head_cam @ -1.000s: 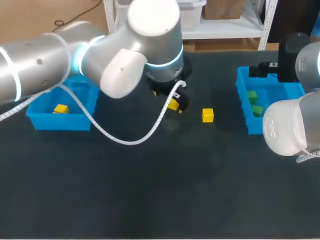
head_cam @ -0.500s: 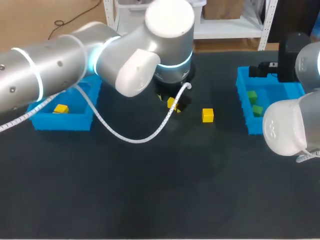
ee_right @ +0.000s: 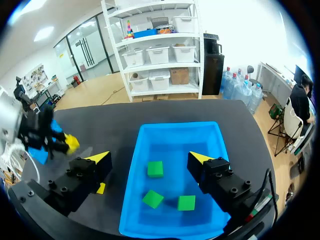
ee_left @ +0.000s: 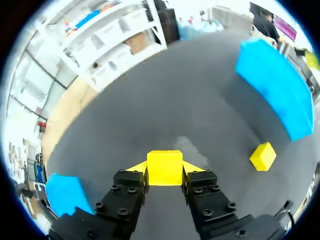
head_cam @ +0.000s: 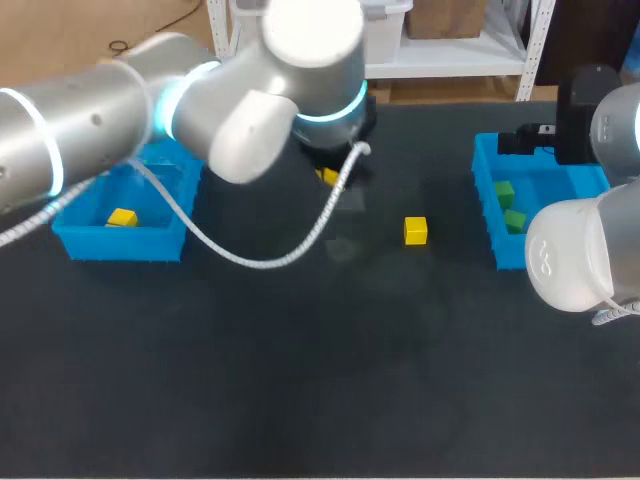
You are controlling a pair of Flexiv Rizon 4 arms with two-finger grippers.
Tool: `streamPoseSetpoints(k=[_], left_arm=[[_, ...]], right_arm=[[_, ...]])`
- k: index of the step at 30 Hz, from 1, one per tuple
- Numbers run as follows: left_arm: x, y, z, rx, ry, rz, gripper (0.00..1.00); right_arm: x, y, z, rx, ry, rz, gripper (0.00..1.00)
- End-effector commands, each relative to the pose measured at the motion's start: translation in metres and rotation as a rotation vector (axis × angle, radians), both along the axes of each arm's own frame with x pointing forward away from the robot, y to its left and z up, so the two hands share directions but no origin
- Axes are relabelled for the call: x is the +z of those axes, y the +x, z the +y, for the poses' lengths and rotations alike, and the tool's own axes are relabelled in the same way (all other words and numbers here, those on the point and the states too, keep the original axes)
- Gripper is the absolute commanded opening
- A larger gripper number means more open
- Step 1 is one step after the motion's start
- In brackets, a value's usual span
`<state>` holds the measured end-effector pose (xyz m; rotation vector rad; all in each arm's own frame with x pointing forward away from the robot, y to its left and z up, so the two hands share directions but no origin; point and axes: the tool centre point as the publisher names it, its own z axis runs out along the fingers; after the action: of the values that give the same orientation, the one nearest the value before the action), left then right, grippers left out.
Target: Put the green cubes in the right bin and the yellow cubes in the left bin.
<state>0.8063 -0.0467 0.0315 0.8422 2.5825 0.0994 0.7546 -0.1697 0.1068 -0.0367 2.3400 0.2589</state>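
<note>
Left gripper (ee_left: 164,168) clamped on a yellow cube (ee_left: 164,161): plain, bright, sharp-edged, held above the table, well to the left of the right bin (head_cam: 484,185). A second yellow cube (head_cam: 416,231) lies nearer that bin. Right gripper (ee_right: 150,158) spread wide, empty, over the bin. Three green cubes (ee_right: 155,169) inside.

head view overhead, wrist views close, sharing right bin (head_cam: 556,196)
</note>
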Motion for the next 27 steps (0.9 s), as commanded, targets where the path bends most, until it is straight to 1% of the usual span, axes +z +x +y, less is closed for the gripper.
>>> streamPoseSetpoints(k=[1, 3, 5, 7, 10, 12, 13, 14, 16, 18, 20, 22, 23, 24, 25, 27], left_arm=[[0.057, -0.019, 0.058, 0.042, -0.067, -0.139, 0.00], [0.072, -0.016, 0.083, 0.092, -0.085, -0.169, 0.00], [0.084, -0.013, 0.112, 0.152, -0.110, -0.180, 0.00], [0.092, -0.014, 0.139, 0.202, -0.097, -0.213, 0.00], [0.099, -0.021, 0.178, 0.277, -0.082, -0.230, 0.00], [0.098, -0.026, 0.200, 0.324, -0.077, -0.227, 0.00], [0.094, -0.031, 0.216, 0.355, -0.066, -0.218, 0.00], [0.092, -0.033, 0.223, 0.369, -0.061, -0.216, 0.00], [0.083, -0.042, 0.245, 0.412, -0.028, -0.202, 0.00], [0.076, -0.047, 0.256, 0.436, -0.023, -0.189, 0.00], [0.067, -0.052, 0.264, 0.451, -0.004, -0.169, 0.00], [0.058, -0.055, 0.269, 0.461, 0.003, -0.137, 0.00], [0.052, -0.056, 0.272, 0.464, 0.017, -0.101, 0.11], [0.049, -0.056, 0.273, 0.467, 0.033, -0.087, 0.71], [0.047, -0.056, 0.275, 0.479, 0.023, -0.092, 1.00], [0.046, -0.055, 0.276, 0.482, 0.025, -0.091, 1.00]], right_arm=[[0.000, 0.000, 0.000, -0.002, -0.003, 0.001, 1.00], [0.000, 0.000, 0.000, -0.002, -0.003, 0.001, 1.00], [0.000, 0.000, 0.000, -0.002, -0.003, 0.001, 1.00], [0.000, 0.000, 0.000, -0.002, -0.003, 0.001, 1.00], [0.000, 0.000, 0.000, -0.002, -0.003, 0.001, 1.00], [0.000, 0.000, 0.000, -0.002, -0.003, 0.001, 1.00], [0.000, 0.000, 0.000, -0.002, -0.003, 0.001, 1.00], [0.000, 0.000, 0.000, -0.002, -0.003, 0.001, 1.00], [0.000, 0.000, 0.000, -0.002, -0.003, 0.001, 1.00], [0.000, 0.000, 0.000, -0.002, -0.003, 0.001, 1.00], [0.000, 0.000, 0.000, -0.002, -0.003, 0.001, 1.00], [0.000, 0.000, 0.000, -0.002, -0.003, 0.001, 1.00], [0.000, 0.000, 0.000, -0.002, -0.003, 0.001, 1.00], [0.000, 0.000, 0.000, -0.002, -0.003, 0.001, 1.00], [0.000, 0.000, 0.000, -0.002, -0.003, 0.001, 1.00], [0.000, 0.000, 0.000, -0.002, -0.003, 0.001, 1.00]])
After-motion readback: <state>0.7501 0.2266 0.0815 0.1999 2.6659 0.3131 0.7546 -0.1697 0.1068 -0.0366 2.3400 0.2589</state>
